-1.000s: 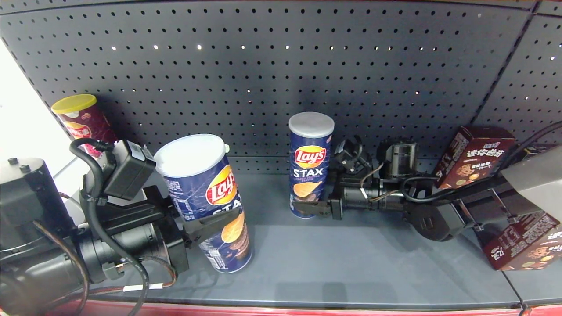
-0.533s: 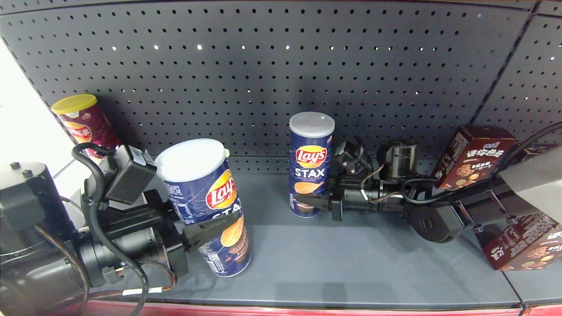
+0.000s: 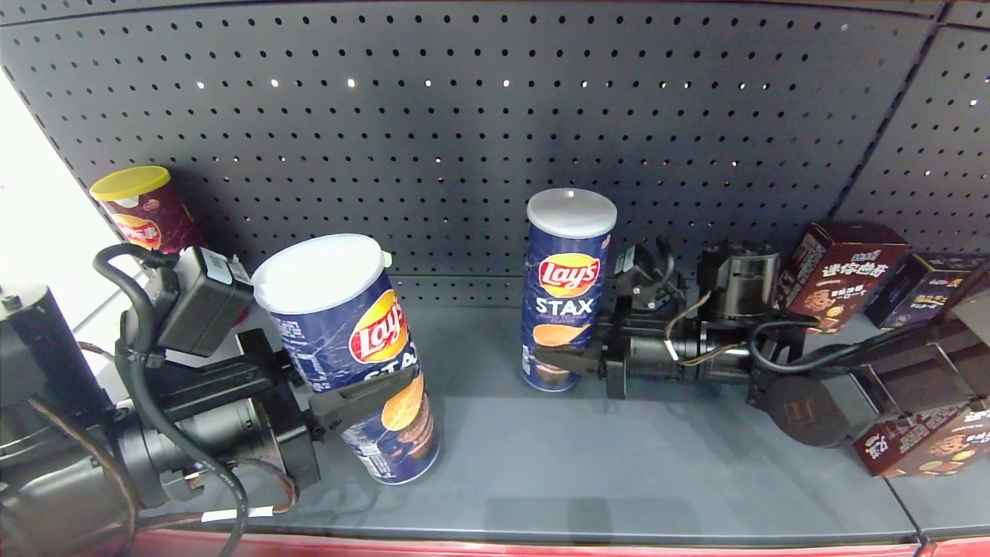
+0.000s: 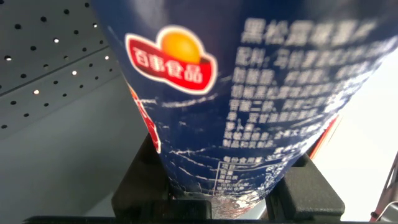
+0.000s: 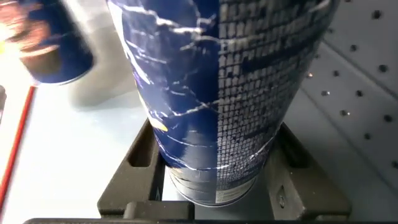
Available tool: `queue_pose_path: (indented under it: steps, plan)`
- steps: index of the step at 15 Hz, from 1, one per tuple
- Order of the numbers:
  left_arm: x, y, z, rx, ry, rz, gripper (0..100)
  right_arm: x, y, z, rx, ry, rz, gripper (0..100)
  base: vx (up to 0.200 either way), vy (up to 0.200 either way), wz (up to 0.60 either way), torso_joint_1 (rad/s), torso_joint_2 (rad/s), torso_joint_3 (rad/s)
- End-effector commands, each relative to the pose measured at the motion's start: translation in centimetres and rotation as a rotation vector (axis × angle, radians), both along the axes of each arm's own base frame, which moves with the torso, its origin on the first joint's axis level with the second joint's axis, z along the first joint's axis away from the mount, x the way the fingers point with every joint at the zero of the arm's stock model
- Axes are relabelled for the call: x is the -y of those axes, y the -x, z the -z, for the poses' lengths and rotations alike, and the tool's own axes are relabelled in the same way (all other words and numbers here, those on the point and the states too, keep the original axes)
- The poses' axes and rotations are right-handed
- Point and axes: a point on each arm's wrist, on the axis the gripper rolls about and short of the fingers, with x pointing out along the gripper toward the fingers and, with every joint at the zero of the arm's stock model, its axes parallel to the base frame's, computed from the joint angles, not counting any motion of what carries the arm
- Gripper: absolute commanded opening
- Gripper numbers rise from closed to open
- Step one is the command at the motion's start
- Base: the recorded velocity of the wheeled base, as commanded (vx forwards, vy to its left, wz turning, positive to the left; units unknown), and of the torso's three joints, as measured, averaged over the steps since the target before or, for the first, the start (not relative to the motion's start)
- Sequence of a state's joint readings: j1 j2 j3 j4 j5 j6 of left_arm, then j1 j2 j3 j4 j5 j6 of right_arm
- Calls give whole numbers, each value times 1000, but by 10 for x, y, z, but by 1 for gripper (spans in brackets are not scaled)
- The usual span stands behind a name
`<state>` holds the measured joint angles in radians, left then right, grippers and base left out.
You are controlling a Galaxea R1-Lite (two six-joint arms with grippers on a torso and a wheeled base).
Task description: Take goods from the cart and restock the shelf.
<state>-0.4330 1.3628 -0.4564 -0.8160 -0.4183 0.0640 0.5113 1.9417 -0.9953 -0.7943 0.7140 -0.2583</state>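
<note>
Head view: left pincer [image 3: 360, 393] on tilted can [image 3: 336, 325], right pincer [image 3: 562, 360] on upright can [image 3: 569, 267].

Dark pegboard wall [image 3: 464, 116], grey shelf [image 3: 588, 464]

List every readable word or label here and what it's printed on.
"Lay's", "STAX": right can, held by the right gripper.
"Lay's", "STA", partly covered: left can, in the left gripper.
"百事食品": left can's red badge.
Brown boxes, yellow-lidded can: too small to read.
</note>
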Motion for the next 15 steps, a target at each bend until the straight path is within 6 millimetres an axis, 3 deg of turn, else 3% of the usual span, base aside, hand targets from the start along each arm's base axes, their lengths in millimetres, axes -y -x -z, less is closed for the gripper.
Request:
queue_pose_path:
  steps: [1, 7, 11, 15]
  plan:
    - [0, 1, -1, 6, 1, 2, 0, 8, 28, -7, 17, -9, -20, 0, 0, 0, 0, 0, 0, 0]
    - [0, 1, -1, 6, 1, 2, 0, 14, 77, 8, 16, -7, -65, 0, 0, 0, 0, 0, 0, 0]
    - [0, 1, -1, 4, 0, 3, 0, 9, 94, 22, 1, 3, -103, 0, 0, 0, 0, 0, 0, 0]
    - [0, 1, 0, 3, -1, 0, 0, 9, 98, 32, -28, 27, -104, 0, 0, 0, 0, 0, 0, 0]
